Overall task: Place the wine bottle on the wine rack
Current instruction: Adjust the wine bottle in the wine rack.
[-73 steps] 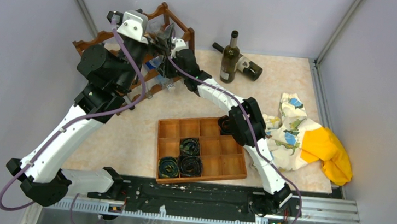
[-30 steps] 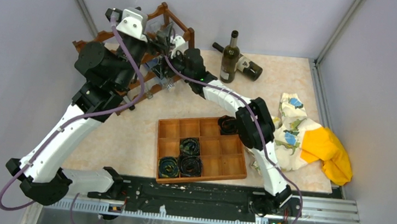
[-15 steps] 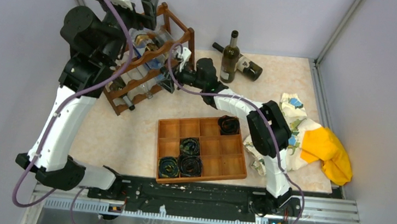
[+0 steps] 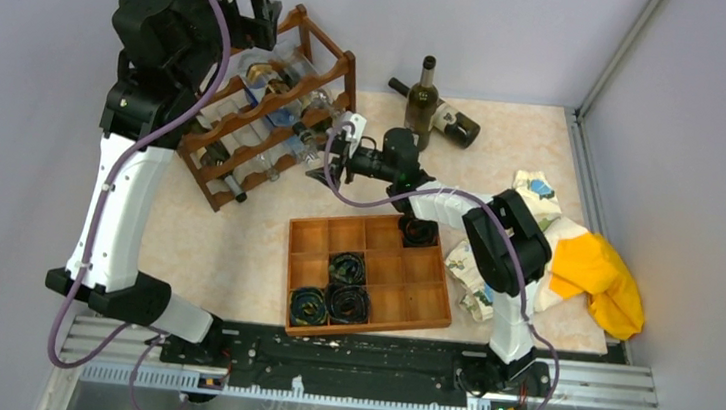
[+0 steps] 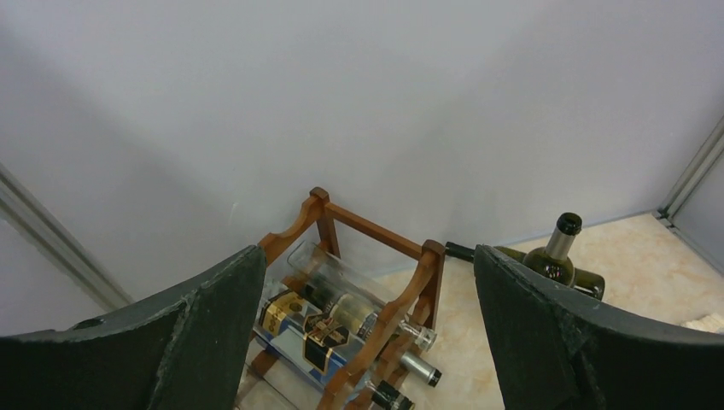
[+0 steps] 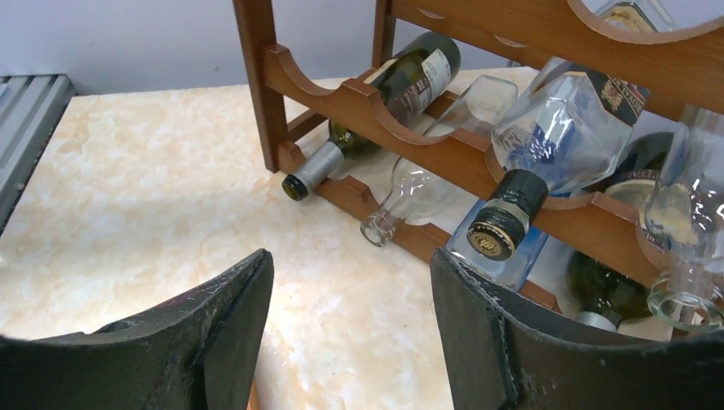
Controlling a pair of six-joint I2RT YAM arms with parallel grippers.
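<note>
Your left pincer [image 5: 367,256] hangs above the wine rack [image 5: 424,278]. Its two fingers are spread wide with nothing between them. Your right pincer [image 6: 350,260] sits low in front of the rack, spread wide too and holding nothing.

A clear wine bottle [image 6: 555,137] with a black cap lies in the rack, resting in a dip of one wavy rail. Other bottles lie around it.

In the right wrist view, the picture edge cuts off the rack's top and a glass bottle on the far right. From above, the left arm [image 4: 157,55] covers the rack's far end.

On the surface [image 4: 235,243] by the back wall, an upright dark bottle [image 4: 420,110] partly hides a lying dark bottle [image 4: 459,127] behind it.
</note>
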